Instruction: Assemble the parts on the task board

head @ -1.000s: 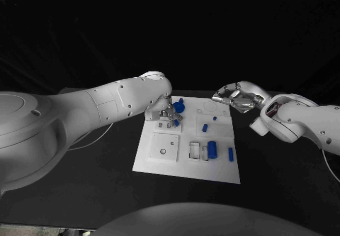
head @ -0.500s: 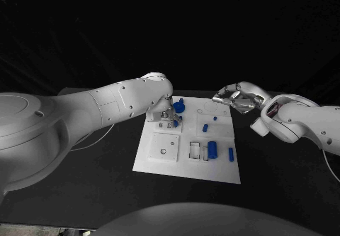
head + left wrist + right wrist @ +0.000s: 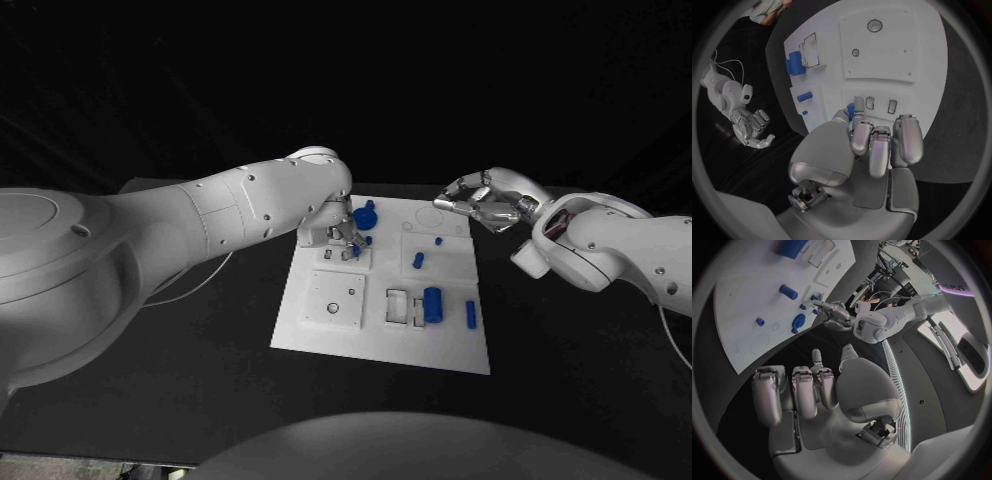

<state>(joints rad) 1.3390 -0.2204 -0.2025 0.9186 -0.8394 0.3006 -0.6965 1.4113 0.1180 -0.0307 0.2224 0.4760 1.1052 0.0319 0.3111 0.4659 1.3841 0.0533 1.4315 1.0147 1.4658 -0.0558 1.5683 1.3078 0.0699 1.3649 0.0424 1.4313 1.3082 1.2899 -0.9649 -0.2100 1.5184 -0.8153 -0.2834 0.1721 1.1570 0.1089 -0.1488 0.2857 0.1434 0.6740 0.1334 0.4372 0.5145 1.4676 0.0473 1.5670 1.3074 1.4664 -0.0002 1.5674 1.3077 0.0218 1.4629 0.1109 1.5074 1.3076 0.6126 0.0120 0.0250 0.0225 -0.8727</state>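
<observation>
The white task board [image 3: 335, 330] lies in the middle of the black table. My left hand [image 3: 340, 232] hovers over the board's far left part and pinches a small blue part [image 3: 851, 111] just above two small slots [image 3: 869, 103]. A round blue part [image 3: 365, 213] stands beside that hand. On the board's right half lie a small blue peg [image 3: 418, 259], a blue stud [image 3: 437, 240], a thick blue cylinder [image 3: 431, 298] and a thin blue pin [image 3: 470, 313]. My right hand [image 3: 483, 203] hangs off the board's far right corner, its fingers [image 3: 804, 390] curled in around nothing.
A raised white plate with two holes [image 3: 335, 298] takes up the board's near left. Rectangular recesses [image 3: 395, 305] sit next to the thick cylinder. Bare black table [image 3: 173, 360] surrounds the board on all sides.
My left hand has shifted slightly over the slots with the small blue part still in its fingers. The right hand has hardly moved.
</observation>
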